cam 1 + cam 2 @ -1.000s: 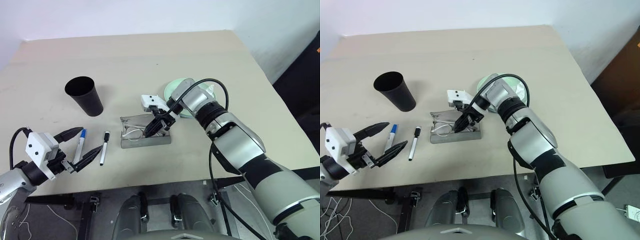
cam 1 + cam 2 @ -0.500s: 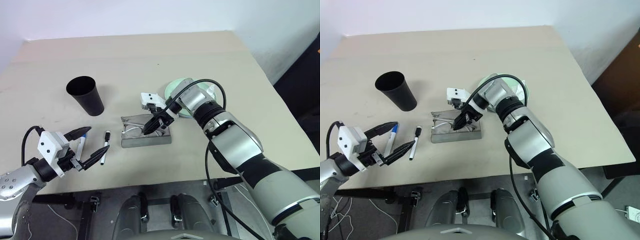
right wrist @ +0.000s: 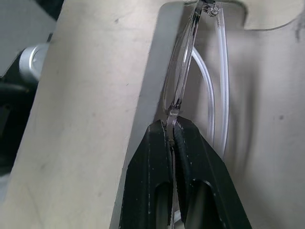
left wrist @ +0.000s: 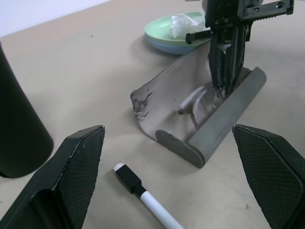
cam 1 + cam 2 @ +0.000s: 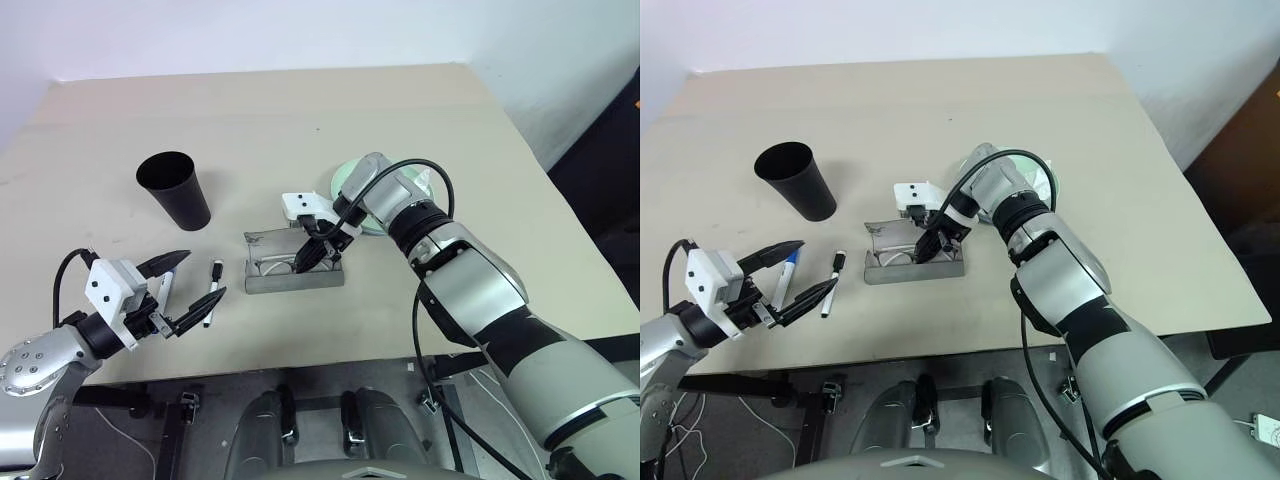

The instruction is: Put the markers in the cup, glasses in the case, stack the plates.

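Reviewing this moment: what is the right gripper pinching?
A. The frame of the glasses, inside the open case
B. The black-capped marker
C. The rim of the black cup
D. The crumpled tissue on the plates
A. The right gripper is shut on the thin clear frame of the glasses, which hang inside the open grey case.

Wide bare table (image 5: pixel 250 110) behind cup (image 5: pixel 175 190), open approach there. Cup stands well apart from case (image 5: pixel 292 268), clear lane btwn. Case interior blocked: right gripper (image 5: pixel 306 258) down inside, pinched on glasses (image 3: pixel 183 71). Stacked plates (image 5: pixel 352 178) just behind that arm, tight. Left gripper (image 5: pixel 185 290) spread wide over blue-cap marker (image 5: pixel 787 274), black-cap marker (image 5: pixel 210 292) beside one finger; near-left edge crowded.
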`<action>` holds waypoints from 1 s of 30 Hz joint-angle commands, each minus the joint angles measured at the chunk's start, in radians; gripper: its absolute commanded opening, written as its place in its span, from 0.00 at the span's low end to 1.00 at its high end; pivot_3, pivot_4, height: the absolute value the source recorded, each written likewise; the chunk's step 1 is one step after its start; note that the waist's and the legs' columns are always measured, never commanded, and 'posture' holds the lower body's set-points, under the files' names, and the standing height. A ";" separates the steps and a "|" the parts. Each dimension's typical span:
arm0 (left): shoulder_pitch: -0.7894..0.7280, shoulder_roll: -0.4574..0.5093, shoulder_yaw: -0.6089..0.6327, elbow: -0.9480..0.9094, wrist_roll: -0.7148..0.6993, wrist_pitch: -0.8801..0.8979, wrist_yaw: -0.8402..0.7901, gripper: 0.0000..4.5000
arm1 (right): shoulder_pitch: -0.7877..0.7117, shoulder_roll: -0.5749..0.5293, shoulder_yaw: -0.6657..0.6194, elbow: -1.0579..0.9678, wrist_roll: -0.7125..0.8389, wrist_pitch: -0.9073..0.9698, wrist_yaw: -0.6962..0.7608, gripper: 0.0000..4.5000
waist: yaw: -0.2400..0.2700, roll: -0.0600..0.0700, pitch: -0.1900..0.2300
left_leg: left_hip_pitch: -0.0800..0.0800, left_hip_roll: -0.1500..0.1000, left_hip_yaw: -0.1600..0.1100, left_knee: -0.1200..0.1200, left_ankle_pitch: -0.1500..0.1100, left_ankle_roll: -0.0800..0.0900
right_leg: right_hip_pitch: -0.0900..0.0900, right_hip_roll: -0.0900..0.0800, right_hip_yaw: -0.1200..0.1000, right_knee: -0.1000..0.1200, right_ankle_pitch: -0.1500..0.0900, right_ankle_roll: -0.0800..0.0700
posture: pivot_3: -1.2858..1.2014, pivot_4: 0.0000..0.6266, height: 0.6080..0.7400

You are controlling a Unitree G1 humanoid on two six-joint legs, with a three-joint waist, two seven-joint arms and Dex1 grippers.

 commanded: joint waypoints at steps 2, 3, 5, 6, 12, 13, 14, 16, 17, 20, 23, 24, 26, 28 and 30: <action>0.004 -0.002 0.007 -0.019 -0.005 -0.008 0.007 1.00 | 0.044 0.005 0.046 0.019 -0.068 0.004 -0.004 0.01 | 0.000 0.000 0.000 | 0.000 0.000 0.000 0.000 0.000 0.000 | 0.000 0.000 0.000 0.000 0.000 0.000 | 0.52 0.24 0.81; 0.005 -0.003 0.006 -0.021 -0.005 -0.008 0.008 1.00 | 0.045 0.007 0.045 0.019 -0.070 0.005 -0.005 0.01 | 0.000 0.000 0.000 | 0.000 0.000 0.000 0.000 0.000 0.000 | 0.000 0.000 0.000 0.000 0.000 0.000 | 0.52 0.24 0.81; 0.005 -0.004 0.004 -0.023 -0.005 -0.008 0.011 1.00 | 0.041 0.011 0.033 0.019 -0.066 0.005 -0.008 0.07 | 0.000 0.000 -0.001 | 0.000 0.000 0.000 0.000 0.000 0.000 | 0.000 0.000 0.000 0.000 0.000 0.000 | 0.52 0.24 0.81; 0.004 -0.004 0.002 -0.023 -0.005 -0.008 0.012 1.00 | 0.038 0.012 0.027 0.019 -0.064 0.005 -0.006 0.13 | 0.000 0.000 -0.001 | 0.000 0.000 0.001 0.000 0.000 0.000 | 0.000 -0.001 0.000 0.000 0.000 0.000 | 0.52 0.24 0.81; 0.000 -0.005 -0.008 -0.017 0.000 -0.012 0.013 1.00 | 0.025 0.010 -0.003 0.022 -0.065 0.016 -0.011 0.53 | 0.001 -0.001 -0.001 | -0.001 0.000 0.001 -0.002 0.000 0.000 | -0.001 -0.001 0.000 -0.001 0.000 0.000 | 0.52 0.24 0.81; 0.000 -0.005 -0.009 -0.017 0.000 -0.012 0.013 1.00 | 0.024 0.010 -0.009 0.022 -0.064 0.021 -0.013 0.61 | 0.000 -0.001 -0.001 | -0.001 0.000 0.001 -0.002 0.000 0.000 | -0.001 -0.001 0.000 -0.001 0.000 0.000 | 0.52 0.24 0.81; -0.001 -0.005 -0.010 -0.015 0.001 -0.013 0.013 1.00 | 0.020 0.010 -0.015 0.018 -0.064 0.025 -0.014 0.68 | 0.001 -0.001 -0.001 | -0.001 0.000 0.001 -0.002 0.000 0.000 | -0.001 -0.001 0.000 -0.001 0.000 0.000 | 0.52 0.24 0.81; -0.003 -0.004 -0.011 -0.009 0.000 -0.015 0.011 1.00 | 0.012 0.008 -0.025 0.008 -0.060 0.035 -0.013 0.82 | 0.000 -0.001 -0.001 | -0.001 0.000 0.001 -0.002 0.000 0.000 | -0.002 -0.001 0.000 -0.002 0.000 0.000 | 0.52 0.24 0.81; -0.005 -0.003 -0.011 -0.006 0.000 -0.015 0.009 1.00 | 0.006 0.008 -0.032 0.006 -0.057 0.041 -0.013 0.87 | -0.001 -0.001 -0.001 | -0.002 0.000 0.001 -0.002 0.000 0.000 | -0.002 -0.001 0.000 -0.002 0.000 0.000 | 0.52 0.24 0.81; -0.017 0.000 -0.018 0.004 0.003 -0.014 0.006 1.00 | -0.008 0.005 -0.051 0.003 -0.051 0.051 -0.020 0.94 | -0.001 -0.001 -0.001 | -0.002 0.000 0.002 -0.002 0.000 -0.001 | -0.003 -0.001 0.000 -0.001 0.000 0.000 | 0.52 0.24 0.81; -0.033 0.001 -0.026 0.010 0.005 -0.011 0.003 1.00 | -0.018 0.001 -0.068 0.001 -0.044 0.055 -0.033 0.94 | -0.002 0.000 -0.001 | -0.002 0.000 0.002 -0.002 0.001 -0.001 | -0.003 -0.001 0.000 -0.001 0.000 0.000 | 0.52 0.24 0.81; -0.038 0.002 -0.030 0.013 0.007 -0.011 0.001 1.00 | -0.021 0.000 -0.076 0.000 -0.040 0.056 -0.040 0.94 | -0.002 -0.001 -0.001 | -0.002 0.000 0.002 -0.002 0.001 -0.001 | -0.003 -0.001 0.000 -0.001 0.000 0.000 | 0.52 0.24 0.81; -0.047 0.005 -0.037 0.020 0.010 -0.012 -0.005 1.00 | -0.026 -0.004 -0.095 -0.004 -0.029 0.054 -0.051 0.94 | -0.001 0.000 -0.001 | -0.002 0.000 0.002 -0.002 0.001 -0.001 | -0.003 -0.001 0.000 -0.001 0.000 0.000 | 0.52 0.24 0.81; -0.055 0.006 -0.040 0.026 0.011 -0.012 -0.008 1.00 | -0.028 -0.008 -0.111 -0.009 -0.020 0.052 -0.053 0.94 | -0.001 0.000 -0.001 | -0.002 0.000 0.002 -0.002 0.001 -0.001 | -0.003 -0.001 0.000 -0.001 0.000 0.000 | 0.52 0.24 0.81; -0.061 0.009 -0.042 0.031 0.012 -0.012 -0.011 1.00 | -0.032 -0.014 -0.130 -0.015 -0.005 0.055 -0.047 0.94 | -0.001 0.000 -0.001 | -0.002 0.000 0.002 -0.002 0.001 -0.001 | -0.003 -0.001 0.000 -0.001 0.000 0.000 | 0.52 0.24 0.81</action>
